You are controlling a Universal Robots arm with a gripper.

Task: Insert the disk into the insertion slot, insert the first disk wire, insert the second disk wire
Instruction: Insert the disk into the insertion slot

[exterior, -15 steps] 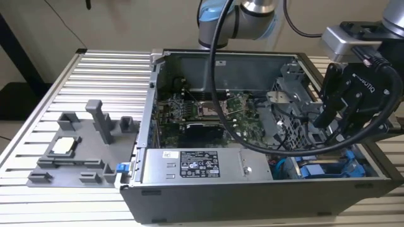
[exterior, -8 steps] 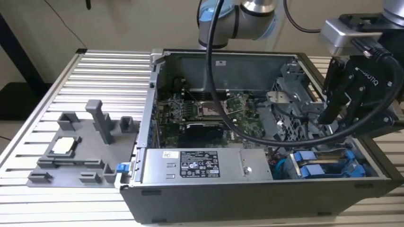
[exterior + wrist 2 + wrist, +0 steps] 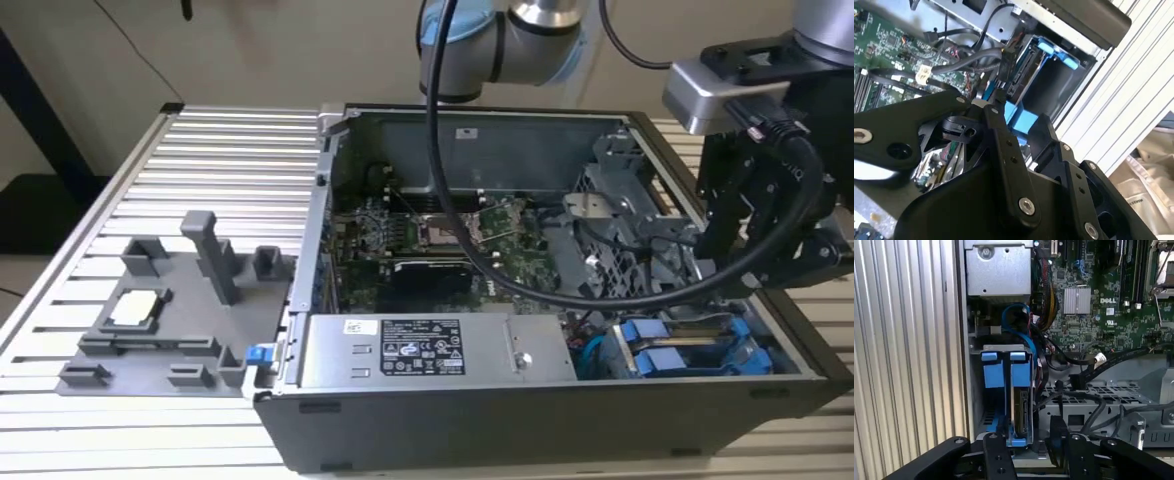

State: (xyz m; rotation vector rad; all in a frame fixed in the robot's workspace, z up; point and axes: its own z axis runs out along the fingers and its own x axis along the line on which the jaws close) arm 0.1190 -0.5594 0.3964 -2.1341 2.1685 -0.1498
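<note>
The disk [image 3: 1021, 415] stands on edge in its blue carrier [image 3: 1021, 376] inside the insertion slot [image 3: 976, 405], at the case's front corner on the exterior view's right [image 3: 674, 355]. My gripper [image 3: 1029, 437] hovers just over it, its black fingers [image 3: 998, 456] apart on either side of the carrier. In the second wrist view the gripper [image 3: 1018, 117] is open over a blue carrier tab [image 3: 1021, 122]. A black wire connector [image 3: 1006, 62] stands clear to the side of the disk's bare socket edge [image 3: 1026, 70]. Another black connector [image 3: 1075, 381] hangs loose over the cage.
The grey labelled power-supply box [image 3: 427, 348] fills the case front beside the bay. The motherboard [image 3: 441, 240] and a perforated cage [image 3: 1094, 390] with loose black cables sit behind. A grey fixture [image 3: 174, 320] rests on the ribbed table at the exterior view's left.
</note>
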